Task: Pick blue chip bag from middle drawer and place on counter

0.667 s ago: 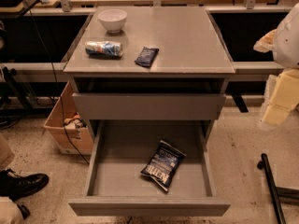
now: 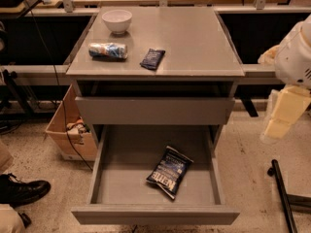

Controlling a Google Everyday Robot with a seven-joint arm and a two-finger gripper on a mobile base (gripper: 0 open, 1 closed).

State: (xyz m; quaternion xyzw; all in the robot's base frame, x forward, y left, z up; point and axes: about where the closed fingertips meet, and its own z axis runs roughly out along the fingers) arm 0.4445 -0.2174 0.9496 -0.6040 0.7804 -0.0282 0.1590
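Gripper (image 2: 284,113), partly cut off at right, hangs beside middle drawer (image 2: 155,215).

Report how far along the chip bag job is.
Done: the middle drawer stands open. In hand: nothing; the gripper hangs at the right, beside the cabinet and apart from the drawer. Left: the blue chip bag lies on the drawer floor, so grasping it, lifting it and setting it on the counter are all to do.
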